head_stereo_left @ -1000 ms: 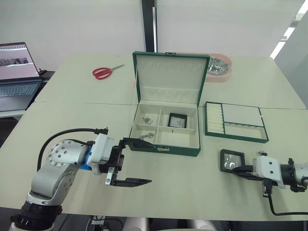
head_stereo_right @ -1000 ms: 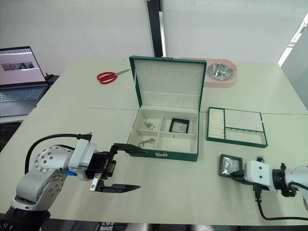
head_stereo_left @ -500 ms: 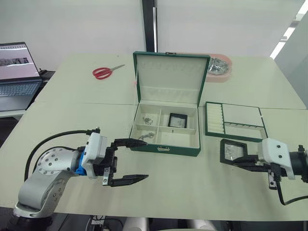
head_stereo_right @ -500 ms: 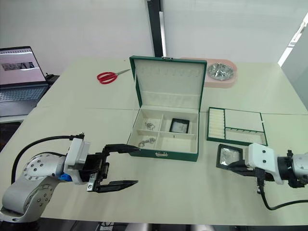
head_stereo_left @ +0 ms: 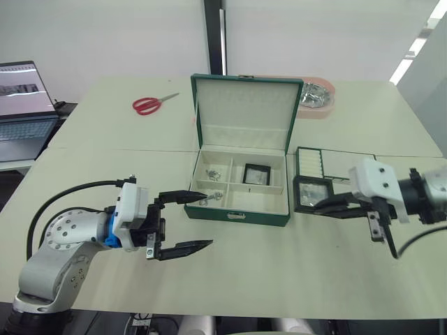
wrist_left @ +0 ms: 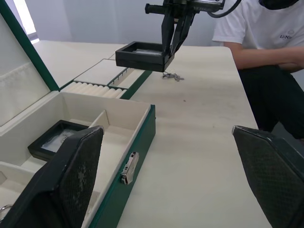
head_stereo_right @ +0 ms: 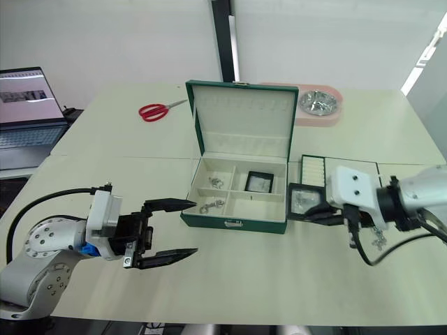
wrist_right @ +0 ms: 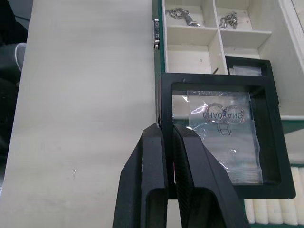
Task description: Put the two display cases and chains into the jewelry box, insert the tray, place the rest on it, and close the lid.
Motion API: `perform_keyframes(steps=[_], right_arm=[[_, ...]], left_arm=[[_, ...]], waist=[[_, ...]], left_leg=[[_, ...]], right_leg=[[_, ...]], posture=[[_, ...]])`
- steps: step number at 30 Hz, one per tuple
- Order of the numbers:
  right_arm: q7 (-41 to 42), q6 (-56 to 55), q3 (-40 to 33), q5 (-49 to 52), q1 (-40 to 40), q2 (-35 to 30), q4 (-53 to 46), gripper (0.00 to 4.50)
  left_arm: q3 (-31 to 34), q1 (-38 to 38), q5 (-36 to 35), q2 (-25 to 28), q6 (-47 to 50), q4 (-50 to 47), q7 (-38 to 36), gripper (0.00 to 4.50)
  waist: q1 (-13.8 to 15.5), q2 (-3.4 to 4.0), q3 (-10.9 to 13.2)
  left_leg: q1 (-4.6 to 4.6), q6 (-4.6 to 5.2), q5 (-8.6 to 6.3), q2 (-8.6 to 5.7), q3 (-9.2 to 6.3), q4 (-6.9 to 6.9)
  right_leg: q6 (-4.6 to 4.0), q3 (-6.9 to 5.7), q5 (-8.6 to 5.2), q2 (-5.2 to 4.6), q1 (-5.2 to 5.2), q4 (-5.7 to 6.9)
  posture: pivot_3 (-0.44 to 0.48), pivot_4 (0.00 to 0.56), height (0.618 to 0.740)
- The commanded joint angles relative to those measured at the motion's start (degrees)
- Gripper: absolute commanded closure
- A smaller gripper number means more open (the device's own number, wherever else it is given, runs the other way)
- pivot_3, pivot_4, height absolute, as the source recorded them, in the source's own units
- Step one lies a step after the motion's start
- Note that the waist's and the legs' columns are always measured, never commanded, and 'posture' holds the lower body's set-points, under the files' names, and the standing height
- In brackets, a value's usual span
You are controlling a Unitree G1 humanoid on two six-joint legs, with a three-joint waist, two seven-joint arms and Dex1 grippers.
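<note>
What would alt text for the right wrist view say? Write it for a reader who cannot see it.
The right tool is shut on the edge of a black-framed display case with a clear window, holding it above the table beside the open green jewelry box. The box already holds a second case and chains in its cream compartments.

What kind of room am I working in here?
Probably an office or lab set up for testing: plain pale tables pushed together, an open laptop at the side, bare white walls, and a seated person by the near edge of the table.
</note>
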Motion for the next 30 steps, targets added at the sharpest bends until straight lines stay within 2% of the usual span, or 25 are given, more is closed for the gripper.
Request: perform_keyframes(steps=[1,13,19,30], right_arm=[[-0.3,3.0,4.4,-0.8,-5.4,1.8,1.5,4.48],[-1.2,9.4,19.9,-7.2,-20.9,14.9,10.6,4.48],[-1.4,7.4,24.7,-12.2,-23.2,20.0,16.8,4.48],[0.0,7.2,27.2,-15.6,-24.3,24.8,21.3,4.48]], left_arm=[[1.8,-1.0,-1.2,0.6,0.4,0.0,0.7,0.0],[4.7,-1.7,1.5,2.3,-1.8,5.9,-1.2,0.0],[4.3,-1.6,2.2,1.7,-2.5,6.1,-0.9,0.0],[2.9,-2.3,2.7,1.2,-2.5,5.0,0.2,0.0]], waist=[[0.1,0.0,0.0],[-0.1,0.0,0.0],[-0.1,-0.01,0.0],[-0.1,0.0,0.0]], left_leg=[[-0.04,0.0,0.0,-0.01,0.0,0.0],[-0.13,0.01,0.0,0.0,0.01,0.0],[-0.16,0.01,-0.01,0.0,0.02,0.01],[-0.17,0.02,-0.01,0.0,0.02,0.0]], right_leg=[[0.0,0.0,0.0,0.0,-0.03,0.0],[-0.01,0.03,0.0,-0.01,-0.2,0.07],[-0.01,0.03,0.01,-0.03,-0.23,0.07],[-0.02,0.03,0.01,-0.04,-0.27,0.1]], posture=[[0.0,0.15,0.74],[0.0,0.15,0.74],[0.0,0.15,0.74],[0.0,0.15,0.74]])
